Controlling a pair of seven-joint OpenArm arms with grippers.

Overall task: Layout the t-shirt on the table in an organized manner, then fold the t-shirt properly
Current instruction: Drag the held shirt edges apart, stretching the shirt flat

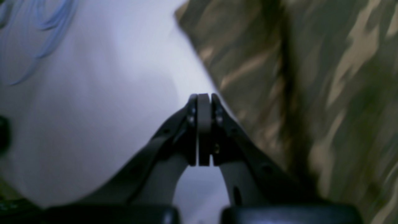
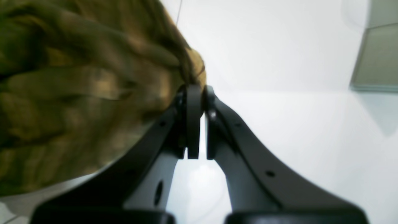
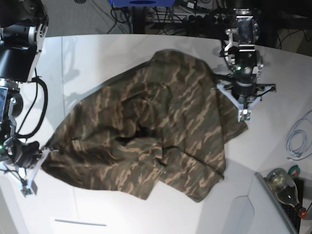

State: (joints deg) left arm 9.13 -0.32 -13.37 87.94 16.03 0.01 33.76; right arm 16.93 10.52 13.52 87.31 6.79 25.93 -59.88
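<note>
The white tabletop [image 3: 122, 53] carries the camouflage t-shirt [image 3: 156, 126], spread rumpled across its middle (olive, brown and tan). A bottle [image 3: 285, 187] and a cable [image 3: 298, 139] lie off by one edge. The right end effector [image 2: 196, 93] pinches a shirt corner; the left end effector [image 1: 204, 102] is closed beside the cloth, empty.

Both arms reach low, far apart; left claw [image 1: 204, 102] and right claw [image 2: 196, 93] pinched closed.
</note>
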